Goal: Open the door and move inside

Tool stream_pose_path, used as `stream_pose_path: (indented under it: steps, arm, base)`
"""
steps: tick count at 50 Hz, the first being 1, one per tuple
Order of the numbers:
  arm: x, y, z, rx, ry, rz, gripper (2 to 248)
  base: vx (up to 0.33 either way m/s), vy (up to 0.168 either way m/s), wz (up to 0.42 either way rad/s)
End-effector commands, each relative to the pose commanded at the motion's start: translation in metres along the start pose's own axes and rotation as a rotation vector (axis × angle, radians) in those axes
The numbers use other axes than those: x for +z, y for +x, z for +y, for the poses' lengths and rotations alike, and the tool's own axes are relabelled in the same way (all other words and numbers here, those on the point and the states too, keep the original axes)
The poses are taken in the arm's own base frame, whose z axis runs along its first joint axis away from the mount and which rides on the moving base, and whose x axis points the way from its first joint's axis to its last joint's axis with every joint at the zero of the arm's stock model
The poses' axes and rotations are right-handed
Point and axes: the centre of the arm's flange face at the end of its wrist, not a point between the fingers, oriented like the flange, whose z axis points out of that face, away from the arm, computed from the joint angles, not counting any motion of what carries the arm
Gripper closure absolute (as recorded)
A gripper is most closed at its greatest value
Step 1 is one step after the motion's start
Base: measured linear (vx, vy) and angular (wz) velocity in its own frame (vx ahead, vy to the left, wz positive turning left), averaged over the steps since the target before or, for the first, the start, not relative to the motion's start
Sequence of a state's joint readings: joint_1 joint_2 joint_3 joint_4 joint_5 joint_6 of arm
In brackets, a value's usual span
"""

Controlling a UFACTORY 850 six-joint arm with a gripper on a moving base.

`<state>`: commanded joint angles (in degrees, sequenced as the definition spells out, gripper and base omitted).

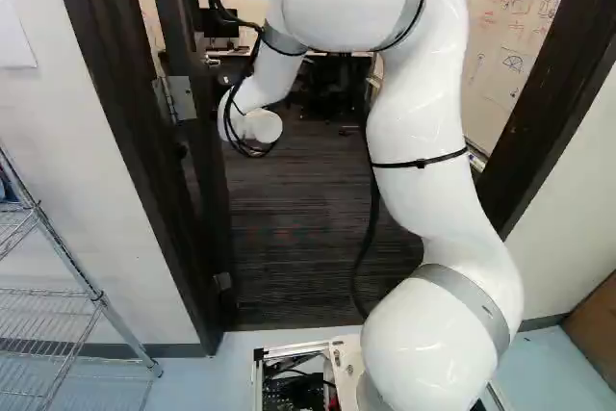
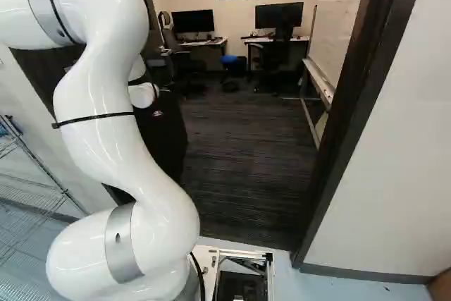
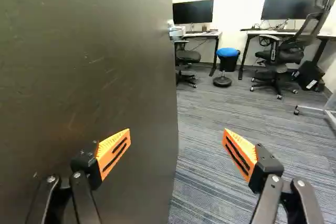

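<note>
The dark door stands swung inward into the room, its free edge running between the two fingers' lines of sight. In the left base view the door is left of the arm, a metal hinge at its frame. My gripper is open, fingers wide apart and nothing gripped; one orange finger overlaps the door's face in the wrist view, the other is over the carpet. Contact with the door cannot be told. In the base views the arm's wrist hides the gripper. The doorway's right jamb is right of the arm.
Through the doorway lies dark carpet, with desks, monitors, office chairs and a blue-topped stool at the back. A whiteboard on a stand is at the room's right. Outside, a wire shelf stands near the left wall.
</note>
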<state>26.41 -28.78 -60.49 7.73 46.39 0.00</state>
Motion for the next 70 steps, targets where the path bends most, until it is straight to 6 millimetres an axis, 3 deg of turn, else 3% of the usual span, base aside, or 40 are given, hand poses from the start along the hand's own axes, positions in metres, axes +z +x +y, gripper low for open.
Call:
stream_pose_path:
  steps: [70]
  arm:
    - [-0.050,0.001,0.077,0.025,-0.125,-0.022,3]
  base:
    - [0.000,0.000,0.000]
